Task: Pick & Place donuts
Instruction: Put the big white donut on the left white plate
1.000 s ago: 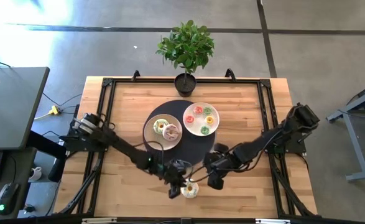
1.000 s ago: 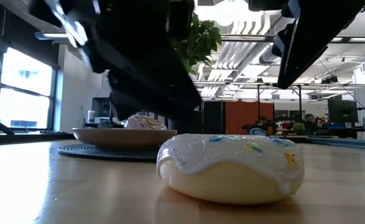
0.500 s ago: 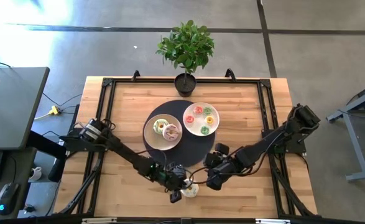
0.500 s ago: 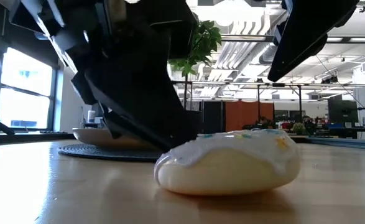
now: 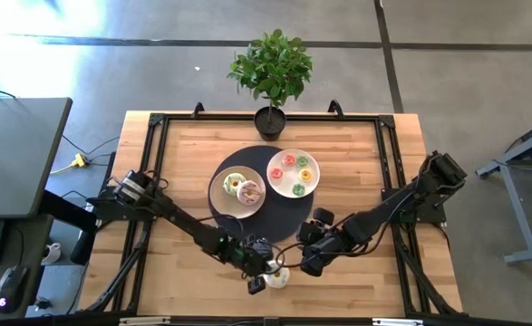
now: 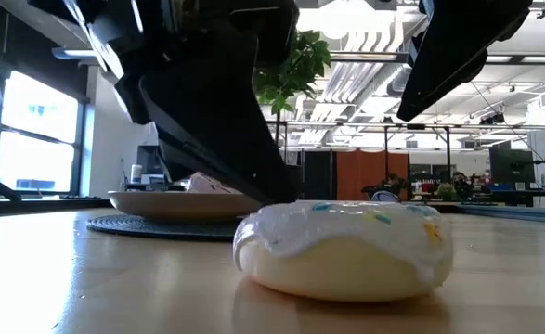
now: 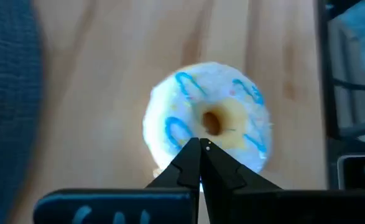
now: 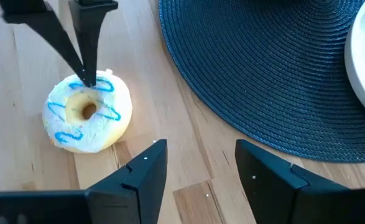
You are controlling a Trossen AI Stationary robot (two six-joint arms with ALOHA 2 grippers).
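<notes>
A cream-iced donut with blue squiggles (image 5: 278, 275) lies flat on the wood near the table's near edge; it fills the low view (image 6: 344, 250). My left gripper (image 7: 200, 144) is shut, its tips on the donut's top beside the hole. My right gripper (image 8: 198, 163) is open and hovers a little to the donut's right, touching nothing. Two larger donuts sit on the left white plate (image 5: 220, 196). Several tiny ones sit on the right white plate (image 5: 313, 185). My left gripper has its shut fingertips on the donut's iced top at the rim of the hole (image 8: 92, 91), coming down from above at a slant. Nothing is pinched between the fingers. The donut lies flat on the table.
Both plates stand on a round dark woven mat (image 5: 275, 222) at the table's middle, its edge close to the donut. A potted plant (image 5: 271, 72) stands at the far edge. Bare wood lies left and right of the donut; the near edge is close.
My left gripper came down onto the donut near its hole. Half a second ago the donut was tipped, one side raised off the wood. It now lies flat again in nearly the same spot. The right arm barely moved.
</notes>
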